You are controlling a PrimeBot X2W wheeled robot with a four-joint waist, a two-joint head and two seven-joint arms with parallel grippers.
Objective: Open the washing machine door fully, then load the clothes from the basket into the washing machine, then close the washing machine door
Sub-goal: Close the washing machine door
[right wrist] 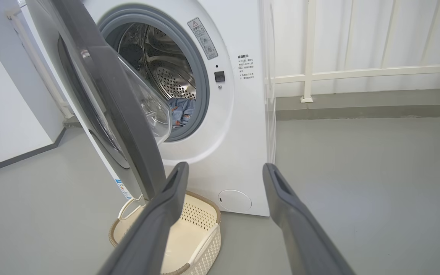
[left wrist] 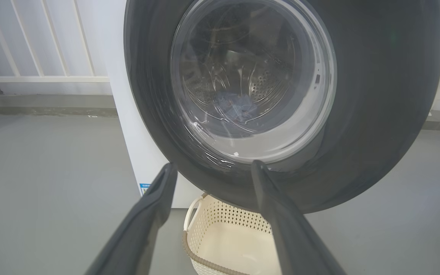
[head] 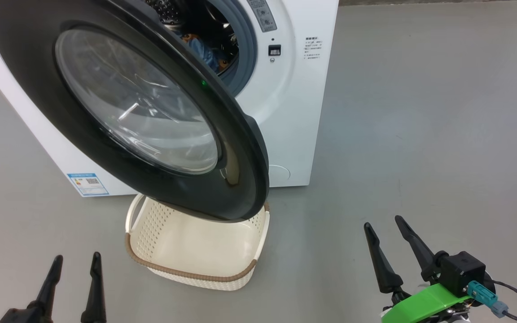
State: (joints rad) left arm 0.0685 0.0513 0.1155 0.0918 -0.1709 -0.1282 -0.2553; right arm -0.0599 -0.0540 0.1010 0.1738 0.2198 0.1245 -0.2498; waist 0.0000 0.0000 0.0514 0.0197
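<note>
1 edge of the door (head: 243,175) overhangs the basket (head: 148,233).

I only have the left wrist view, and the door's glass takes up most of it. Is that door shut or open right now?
Observer: Open. In the right wrist view the washing machine door stands swung out from the washing machine, leaving the drum mouth uncovered.
Operator: Where is the right gripper?
Observer: The right gripper sits low at the head view's right, over bare floor, jaws open, holding nothing, well apart from the door.
Operator: I see a blue patch through the glass. Is it inside?
Observer: Yes. The right wrist view shows the clothes lying at the bottom of the drum, behind the grey gasket.
</note>
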